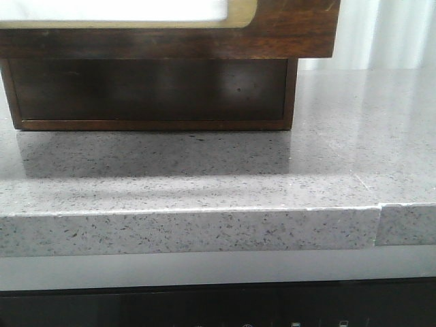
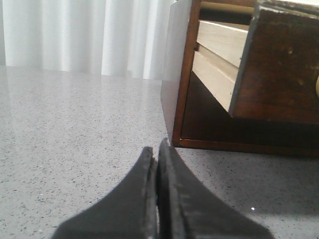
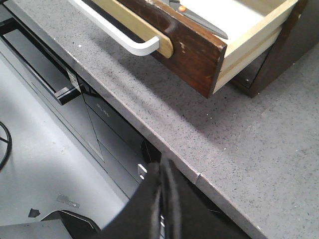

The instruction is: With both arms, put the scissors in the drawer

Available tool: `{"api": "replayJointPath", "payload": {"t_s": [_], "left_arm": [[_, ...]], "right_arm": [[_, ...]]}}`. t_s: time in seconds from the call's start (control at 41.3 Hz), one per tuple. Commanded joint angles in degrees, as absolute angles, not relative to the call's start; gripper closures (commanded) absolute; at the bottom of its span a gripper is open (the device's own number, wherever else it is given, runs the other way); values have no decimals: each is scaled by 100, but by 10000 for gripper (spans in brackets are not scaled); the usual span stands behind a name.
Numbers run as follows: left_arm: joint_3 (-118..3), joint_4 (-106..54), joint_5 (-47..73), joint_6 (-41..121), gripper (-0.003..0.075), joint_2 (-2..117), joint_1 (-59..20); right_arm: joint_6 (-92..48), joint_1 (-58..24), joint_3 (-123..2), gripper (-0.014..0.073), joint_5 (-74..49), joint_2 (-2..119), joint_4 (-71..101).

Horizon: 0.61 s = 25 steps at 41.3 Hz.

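The dark brown wooden drawer is pulled out of its cabinet, with a pale interior and a half-round notch in its top edge. The scissors lie inside it; dark blades and an orange spot show. The drawer front also shows in the front view and in the left wrist view. My left gripper is shut and empty, low over the counter beside the cabinet's corner. My right gripper is shut and empty, out past the counter's front edge, below the drawer.
The wooden cabinet stands on a grey speckled counter. A white curtain hangs behind. A seam splits the counter's front edge. Dark cupboard fronts and floor lie below the counter.
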<state>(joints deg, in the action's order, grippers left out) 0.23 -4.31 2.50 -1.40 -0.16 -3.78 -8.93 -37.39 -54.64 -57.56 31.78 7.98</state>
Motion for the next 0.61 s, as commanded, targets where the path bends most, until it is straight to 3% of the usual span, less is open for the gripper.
{"api": "replayJointPath", "payload": {"t_s": [0.0, 0.121, 0.218, 0.581], "left_arm": [[169, -431, -217, -181, 741, -116, -424], [169, -431, -217, -181, 741, -116, -424], [169, -431, -217, -181, 741, -116, -424], [169, -431, -217, -181, 741, -116, -424]], "right_arm": [[-905, -3721, -5593, 662, -5366, 3197, 766], [-905, -3711, -5385, 662, -5304, 3054, 754], [-913, -3191, -4882, 662, -4959, 2708, 713], [-913, -1100, -1911, 662, -1982, 464, 430]]}}
